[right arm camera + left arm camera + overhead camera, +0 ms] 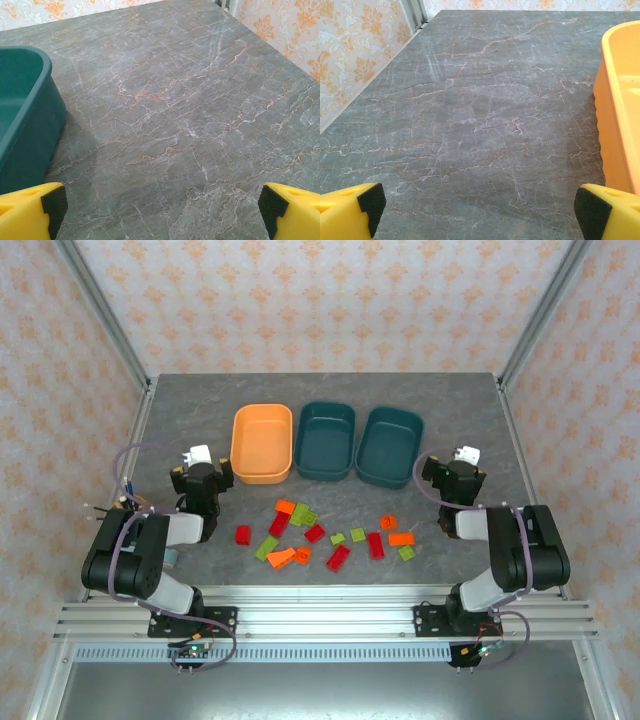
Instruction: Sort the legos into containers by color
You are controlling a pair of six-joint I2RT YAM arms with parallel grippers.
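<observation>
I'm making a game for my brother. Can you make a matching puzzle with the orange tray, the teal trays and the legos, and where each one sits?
Things:
1 orange tray
2 teal trays
3 legos

Places:
A scattered on the table, not in any tray
B left end of the tray row
C middle and right of the row

Pairs: 1-B, 2-C, 3-A

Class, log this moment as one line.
stage: unsorted | legos: scattered on table | trays: empty | left gripper: open | right gripper: open
</observation>
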